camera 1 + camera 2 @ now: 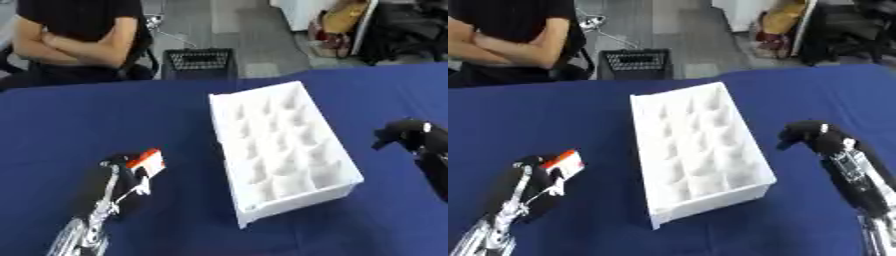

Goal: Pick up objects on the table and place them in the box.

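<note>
Left hand point(131, 172) is pinching a small orange/white pack point(147, 161) just above the cloth, left of the box point(280, 150), so imo lift it w/o tilting, carry it over the wall, drop into a cell; right hand point(802, 134) curled, holding nothing.

One white box point(284, 150) with many compartments, set in three rows. One small red and white object point(147, 162), held in the left hand point(127, 172). Two hands in all, counting the right hand point(807, 134). One desk point(105, 120) under blue cloth.
</note>
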You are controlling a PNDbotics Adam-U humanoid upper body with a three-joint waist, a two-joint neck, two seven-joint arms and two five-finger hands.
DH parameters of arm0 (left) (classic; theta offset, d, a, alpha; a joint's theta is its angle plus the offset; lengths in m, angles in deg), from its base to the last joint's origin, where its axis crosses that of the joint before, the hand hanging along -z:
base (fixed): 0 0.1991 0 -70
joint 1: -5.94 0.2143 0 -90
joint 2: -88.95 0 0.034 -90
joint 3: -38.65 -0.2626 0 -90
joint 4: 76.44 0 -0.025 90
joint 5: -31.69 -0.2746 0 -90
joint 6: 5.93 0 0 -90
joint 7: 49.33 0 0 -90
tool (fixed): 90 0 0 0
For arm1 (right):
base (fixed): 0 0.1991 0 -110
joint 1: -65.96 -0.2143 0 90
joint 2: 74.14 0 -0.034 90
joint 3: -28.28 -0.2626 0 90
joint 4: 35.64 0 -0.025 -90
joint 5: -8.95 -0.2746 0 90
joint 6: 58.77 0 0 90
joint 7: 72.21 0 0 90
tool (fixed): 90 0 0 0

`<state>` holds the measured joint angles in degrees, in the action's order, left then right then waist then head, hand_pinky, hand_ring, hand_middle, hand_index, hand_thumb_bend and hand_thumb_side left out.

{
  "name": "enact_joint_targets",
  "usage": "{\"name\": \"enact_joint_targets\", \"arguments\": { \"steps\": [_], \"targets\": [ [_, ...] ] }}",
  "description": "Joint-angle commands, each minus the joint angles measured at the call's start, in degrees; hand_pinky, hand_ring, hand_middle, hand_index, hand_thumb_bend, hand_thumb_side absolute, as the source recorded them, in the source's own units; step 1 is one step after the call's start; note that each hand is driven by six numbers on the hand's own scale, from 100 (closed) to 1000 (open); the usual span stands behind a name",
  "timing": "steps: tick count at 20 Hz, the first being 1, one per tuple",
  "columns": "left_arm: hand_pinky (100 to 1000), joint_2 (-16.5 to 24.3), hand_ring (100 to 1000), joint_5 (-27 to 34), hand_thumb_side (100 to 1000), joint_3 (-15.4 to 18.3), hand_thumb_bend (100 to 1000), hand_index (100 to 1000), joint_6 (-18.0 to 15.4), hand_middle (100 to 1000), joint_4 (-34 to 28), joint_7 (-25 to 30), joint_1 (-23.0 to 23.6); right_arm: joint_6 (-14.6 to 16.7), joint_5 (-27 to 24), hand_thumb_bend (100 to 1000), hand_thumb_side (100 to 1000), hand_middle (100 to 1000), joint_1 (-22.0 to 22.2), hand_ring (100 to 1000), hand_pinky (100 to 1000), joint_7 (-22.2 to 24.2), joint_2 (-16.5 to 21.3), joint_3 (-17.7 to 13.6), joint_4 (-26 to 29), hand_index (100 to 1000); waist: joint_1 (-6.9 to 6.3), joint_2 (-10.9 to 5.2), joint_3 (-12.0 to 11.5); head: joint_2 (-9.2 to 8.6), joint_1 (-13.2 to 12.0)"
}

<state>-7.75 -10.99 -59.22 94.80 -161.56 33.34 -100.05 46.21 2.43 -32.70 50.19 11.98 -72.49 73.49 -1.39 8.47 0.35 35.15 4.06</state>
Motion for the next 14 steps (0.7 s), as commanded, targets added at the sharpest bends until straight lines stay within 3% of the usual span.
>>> {"name": "enact_joint_targets", "arguments": {
  "steps": [1, 14],
  "targets": [
    [698, 1.08, 440, 0.89, 244, 0.06, 100, 794, -0.41, 639, -2.1, -1.3, -1.57, 0.08, -0.01, 100, 926, 658, -0.02, 633, 849, 0.21, 0.69, -0.19, 0.67, 796, 0.06, -0.82, 0.07, -0.64, 0.07],
    [694, 1.72, 445, 5.26, 226, -3.1, 100, 778, -1.71, 626, -7.33, 0.59, -9.74, 0.13, 0.01, 100, 927, 657, 0.03, 633, 850, 0.56, 0.69, -0.03, 0.36, 796, -0.12, -0.98, 0.65, -0.81, -0.27]
  ]
}}
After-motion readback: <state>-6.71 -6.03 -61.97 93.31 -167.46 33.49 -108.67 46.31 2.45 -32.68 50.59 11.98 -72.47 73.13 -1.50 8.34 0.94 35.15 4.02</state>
